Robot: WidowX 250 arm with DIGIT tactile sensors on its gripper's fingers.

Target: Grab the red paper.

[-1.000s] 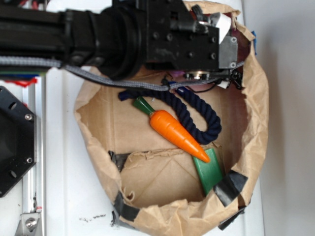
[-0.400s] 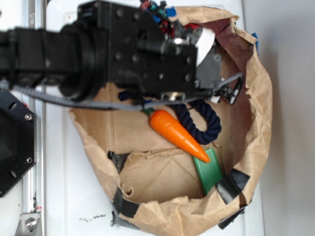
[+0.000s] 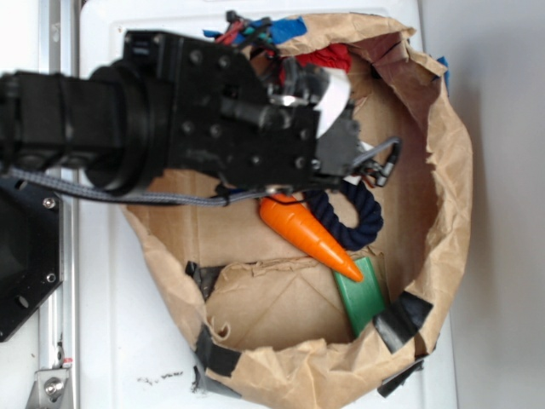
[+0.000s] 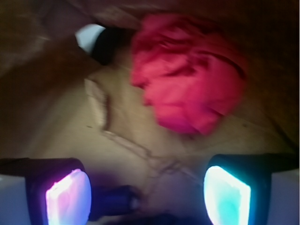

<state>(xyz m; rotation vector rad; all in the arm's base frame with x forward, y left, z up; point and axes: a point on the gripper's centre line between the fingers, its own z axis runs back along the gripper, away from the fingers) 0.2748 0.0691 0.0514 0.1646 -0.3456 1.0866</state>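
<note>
In the exterior view, the black arm reached over the brown paper bag (image 3: 447, 170), hiding most of the red paper (image 3: 330, 58) at the bag's far edge. An orange carrot (image 3: 306, 233) lay against a dark blue rope (image 3: 362, 215).

In the wrist view, the gripper (image 4: 147, 194) stood spread, holding nothing, with the crumpled red paper (image 4: 187, 77) lying ahead on the bag floor.

Arm (image 3: 170, 119) leftward — red paper (image 3: 328, 58) uncovered.
</note>
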